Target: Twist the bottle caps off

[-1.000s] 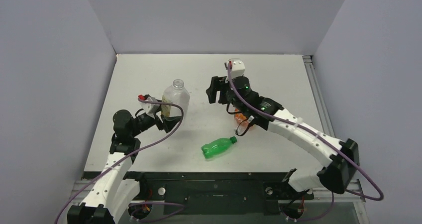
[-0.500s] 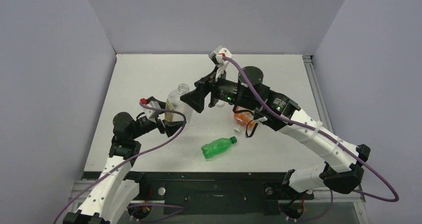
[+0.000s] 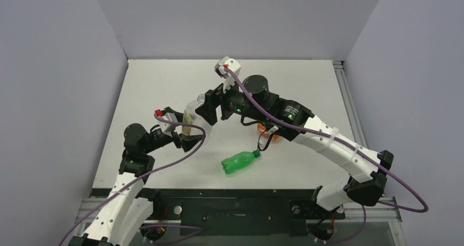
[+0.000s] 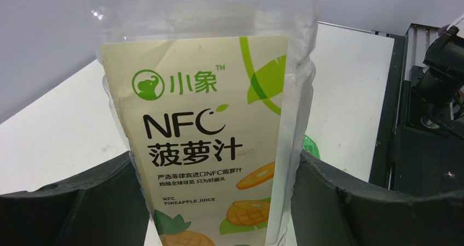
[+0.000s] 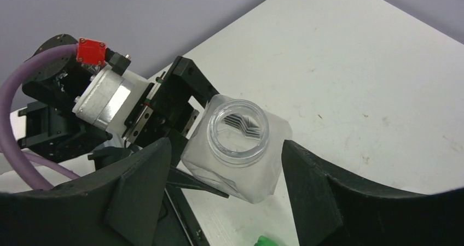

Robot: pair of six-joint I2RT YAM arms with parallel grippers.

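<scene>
top / left gripper (image 3: 185, 132): clamped on the lower body of the clear bottle (image 3: 192, 112), left of table centre.
top / clear bottle: tilted, top leaning toward the right arm. Couldn't tell if its base touched the table (image 3: 164, 82).
top / right gripper (image 3: 210, 108): sat at the clear bottle's top, just beside the neck. Finger gap wasn't readable from this angle.
top / green bottle (image 3: 238, 163): lay on its side on the table between the arms, near the front edge, green cap (image 3: 256, 153) on and pointing right.
top / orange bottle (image 3: 267, 129): mostly hidden under the right arm, only an orange patch and part of its white cap showed.
left wrist / fingers (image 4: 350, 208): one dark finger on each side of the clear bottle (image 4: 219, 65), both pressed against its walls.
left wrist / label (image 4: 208, 147): faced the camera with pineapple juice print. The bottle filled most of the frame.
left wrist / background: a green sliver (image 4: 310, 146) showed past the bottle's right edge, too little to identify.
right wrist / right gripper (image 5: 225, 147): fingers (image 5: 137, 186) were apart, flanking the clear bottle's shoulders. Nothing was gripped between them, and I couldn't tell if they touched the bottle.
right wrist / clear bottle (image 5: 257, 175): clear cap was still on the mouth, facing the camera.
right wrist / left gripper (image 5: 164, 109): seen left of the bottle, holding it from the left side.
</scene>
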